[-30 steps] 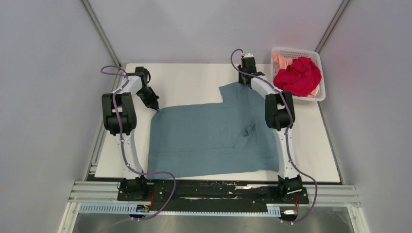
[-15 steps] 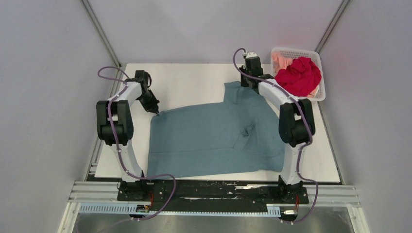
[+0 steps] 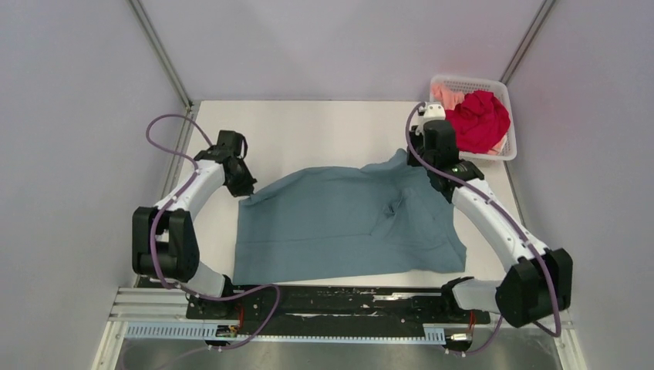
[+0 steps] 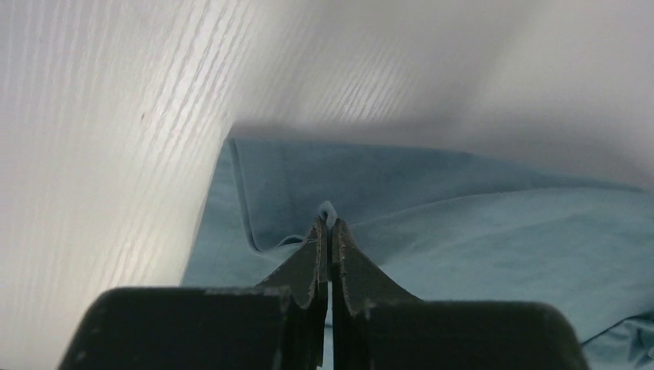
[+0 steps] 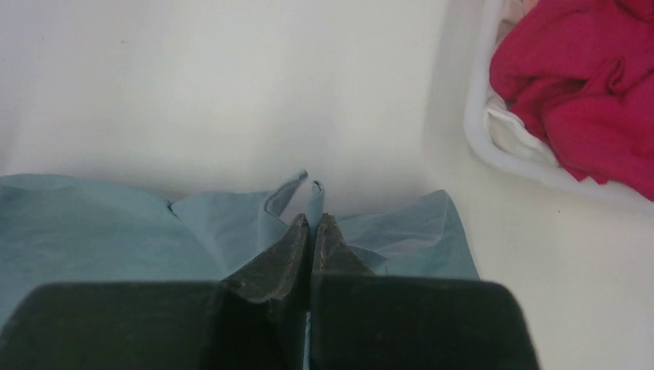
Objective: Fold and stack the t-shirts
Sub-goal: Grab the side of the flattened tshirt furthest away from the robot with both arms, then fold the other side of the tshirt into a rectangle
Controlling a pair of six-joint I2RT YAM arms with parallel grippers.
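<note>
The large teal-blue t-shirt lies spread on the white table, its far edge lifted. My left gripper is shut on its far left corner, the cloth pinched between the jaws. My right gripper is shut on its far right edge, a fold of the shirt sticking out past the tips. The red t-shirt is bunched in the white mesh basket at the back right, and also shows in the right wrist view. The peach-pink t-shirt lies under it.
The basket stands at the table's far right corner, close to my right wrist; its rim shows in the right wrist view. White table shows beyond the shirt's far edge. Grey walls close in both sides.
Both grippers have pulled the shirt's far edge towards the near side, the right one also outward. The raised right sleeve part has gone up higher and the shirt now lies shorter front to back.
</note>
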